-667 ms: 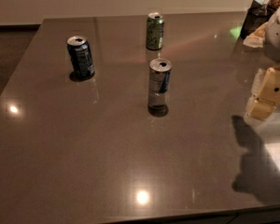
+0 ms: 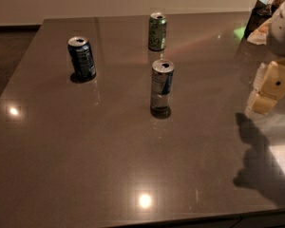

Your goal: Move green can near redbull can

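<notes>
The green can [image 2: 157,31] stands upright at the far middle of the dark table [image 2: 109,165]. The redbull can [image 2: 162,87], tall and slim with blue panels, stands upright near the table's centre, a little nearer than the green can and apart from it. My gripper [image 2: 270,88], cream coloured, hovers above the table's right side, well to the right of both cans and holding nothing. Its shadow falls on the table below it.
A dark blue can [image 2: 81,58] stands upright at the far left. Dark and light objects [image 2: 261,18] sit at the far right corner by a green glow. Ceiling lights reflect on the glossy tabletop.
My gripper has shifted slightly upward in the view. The three cans have not moved.
</notes>
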Available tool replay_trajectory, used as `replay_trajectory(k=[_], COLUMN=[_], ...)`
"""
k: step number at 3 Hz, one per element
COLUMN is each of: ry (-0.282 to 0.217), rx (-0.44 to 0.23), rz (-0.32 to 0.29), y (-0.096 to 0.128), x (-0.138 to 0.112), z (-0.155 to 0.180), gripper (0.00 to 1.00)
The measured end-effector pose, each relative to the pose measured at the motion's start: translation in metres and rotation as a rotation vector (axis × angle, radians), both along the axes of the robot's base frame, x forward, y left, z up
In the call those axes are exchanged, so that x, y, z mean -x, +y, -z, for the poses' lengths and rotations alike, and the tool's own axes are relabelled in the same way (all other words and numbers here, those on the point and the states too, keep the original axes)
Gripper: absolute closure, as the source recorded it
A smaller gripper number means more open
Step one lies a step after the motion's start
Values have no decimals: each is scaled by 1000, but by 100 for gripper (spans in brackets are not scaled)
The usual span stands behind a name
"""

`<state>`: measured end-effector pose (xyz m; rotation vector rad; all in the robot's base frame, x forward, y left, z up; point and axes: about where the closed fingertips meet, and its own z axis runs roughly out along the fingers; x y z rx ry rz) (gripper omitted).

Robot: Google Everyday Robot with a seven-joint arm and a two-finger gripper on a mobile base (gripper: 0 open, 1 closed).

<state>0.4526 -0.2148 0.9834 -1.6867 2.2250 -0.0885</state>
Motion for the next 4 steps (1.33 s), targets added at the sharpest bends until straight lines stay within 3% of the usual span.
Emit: replay_trajectory(k=[2,3,4], ry=[-47,-103,-147], rx=[-70,-101,-177], rz=[91,179,241], y=[-10,-18,-12], x=[-85,-141,-183], z=[-5,3,11], gripper=[0,0,0])
